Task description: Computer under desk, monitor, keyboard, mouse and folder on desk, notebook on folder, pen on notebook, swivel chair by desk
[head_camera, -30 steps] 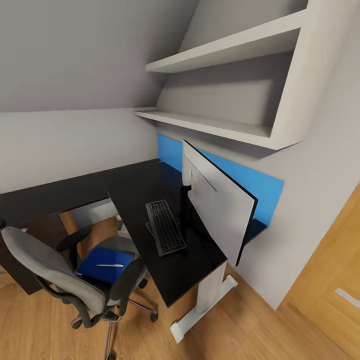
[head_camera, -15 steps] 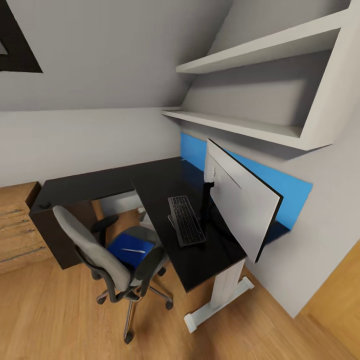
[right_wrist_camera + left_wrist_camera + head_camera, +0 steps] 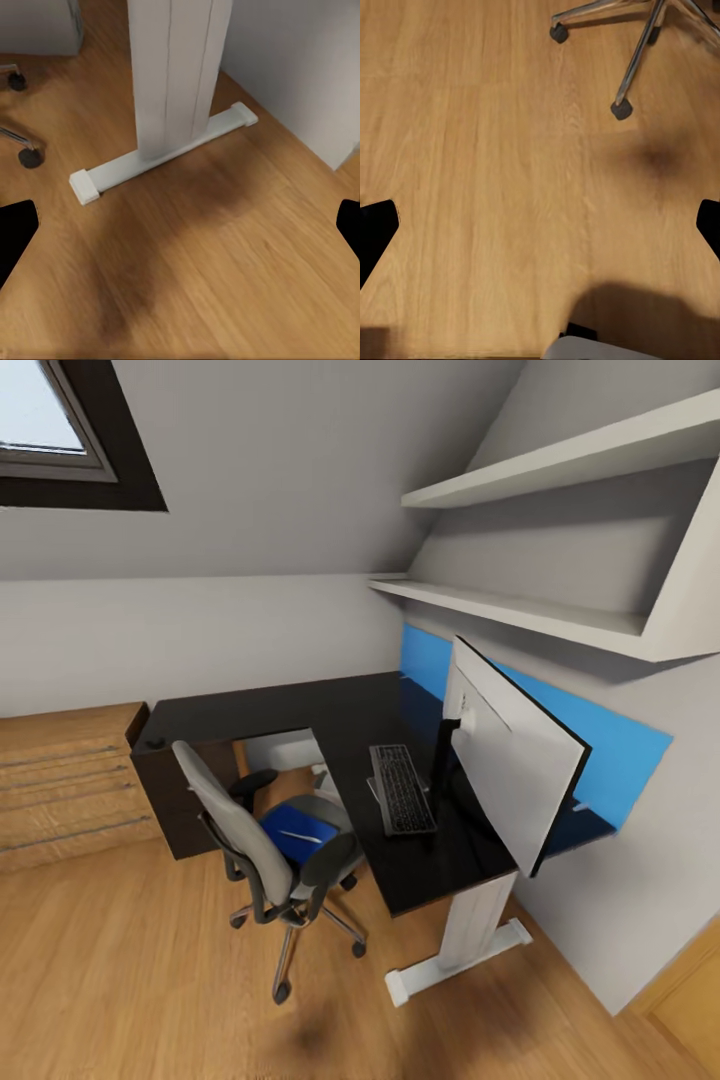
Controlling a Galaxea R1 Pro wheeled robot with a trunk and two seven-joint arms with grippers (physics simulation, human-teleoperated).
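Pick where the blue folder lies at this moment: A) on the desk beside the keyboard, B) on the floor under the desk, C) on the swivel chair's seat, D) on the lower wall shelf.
C: the blue folder lies flat on the swivel chair seat, with a slim white pen on top.

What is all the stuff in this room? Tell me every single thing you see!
desk: one, black, L-shaped, in the corner against the walls
monitor: one, white back, standing on the desk
keyboard: one, dark, flat on the desk beside the monitor
swivel chair: one, grey, black armrests, in front of the desk
folder: one, blue, lying on the chair seat
pen: one, white, on top of the folder
shelves: two, white, on the wall above the monitor
wall panel: one, blue, behind the monitor
drawer unit: one, light wood, beside the desk
window: one, dark frame, in the sloped ceiling
left gripper: black fingertips, open, over the floor
right gripper: black fingertips, open, near the desk's white leg
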